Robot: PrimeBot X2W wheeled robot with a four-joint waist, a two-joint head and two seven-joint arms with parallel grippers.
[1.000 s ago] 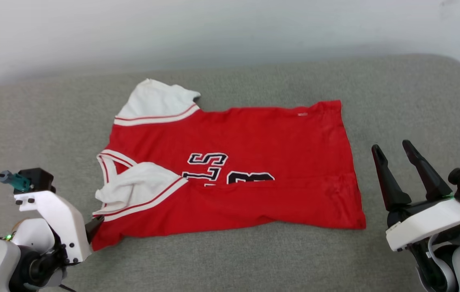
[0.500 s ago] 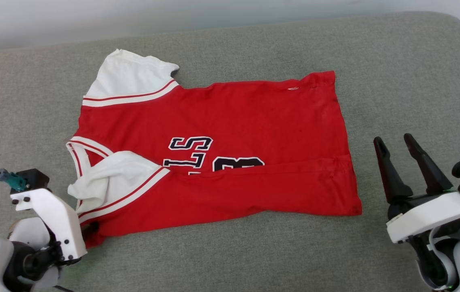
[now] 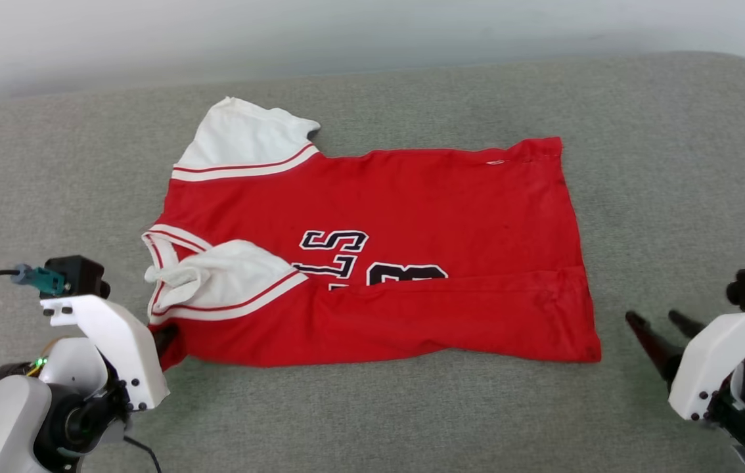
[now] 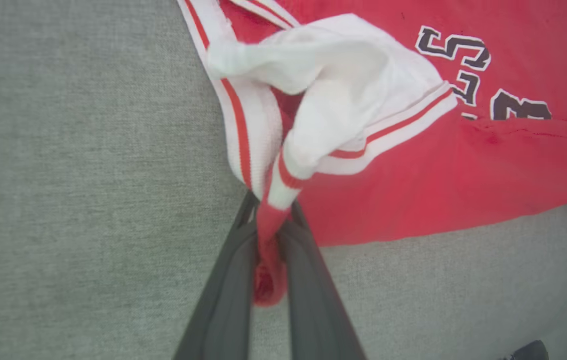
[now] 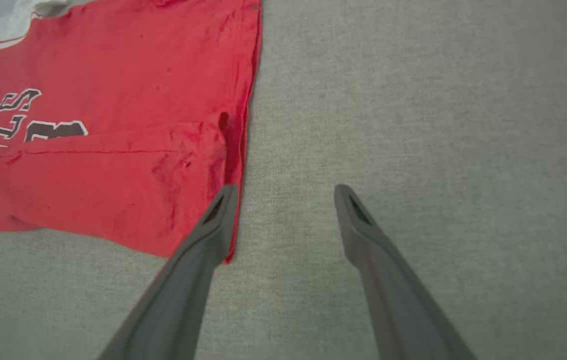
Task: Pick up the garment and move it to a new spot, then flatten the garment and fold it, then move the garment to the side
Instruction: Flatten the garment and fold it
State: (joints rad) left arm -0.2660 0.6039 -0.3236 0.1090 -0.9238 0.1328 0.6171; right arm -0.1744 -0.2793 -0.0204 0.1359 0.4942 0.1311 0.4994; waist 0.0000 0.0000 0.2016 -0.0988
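Change since earlier: right gripper has dropped from fingers-up to a low reach leftward at the hem. The camera has also shifted, so the cloth's apparent drift is discounted.
Head view, garment: red sports jersey with white sleeve panels, striped trim and black lettering lies flat on the grey woven cushion. Collar is left, hem right, and the near strip is folded over the number.
Head view, left arm: left gripper is at the near left corner, tips hidden by cloth.
Left wrist view: left gripper is pinched narrow on a bunch of the red sports jersey.
Right wrist view: right gripper is spread wide and empty. One finger overlaps the near right corner of the red sports jersey; contact cannot be told.
Step in hand (judged): securing both near corners.
Method advised: close on both layers at the corner, then move both arms together with the cloth taut.
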